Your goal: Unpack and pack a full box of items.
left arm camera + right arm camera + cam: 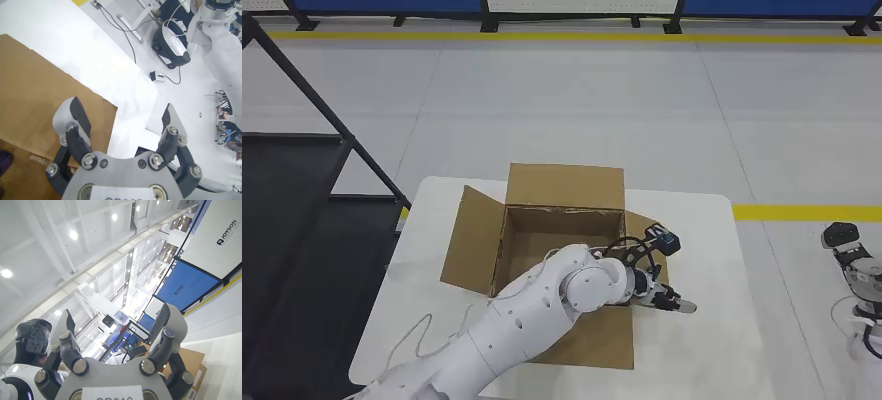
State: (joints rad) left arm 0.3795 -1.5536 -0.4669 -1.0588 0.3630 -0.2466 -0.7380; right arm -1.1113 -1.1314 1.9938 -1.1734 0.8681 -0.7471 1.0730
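The open cardboard box (564,186) sits on the white tabletop (697,345) with its flaps folded outward. The left arm (542,315) lies across the box and hides most of its inside. The left gripper (674,300) hovers over the box's right-hand flap (37,85), at the flap's edge where the bare tabletop (75,37) begins. Its fingers (80,113) are spread wide and hold nothing. The right gripper (116,309) is off to the side of the tabletop and points up toward the ceiling. Its fingers (160,317) are also wide apart and empty, with the box (191,357) showing past its base.
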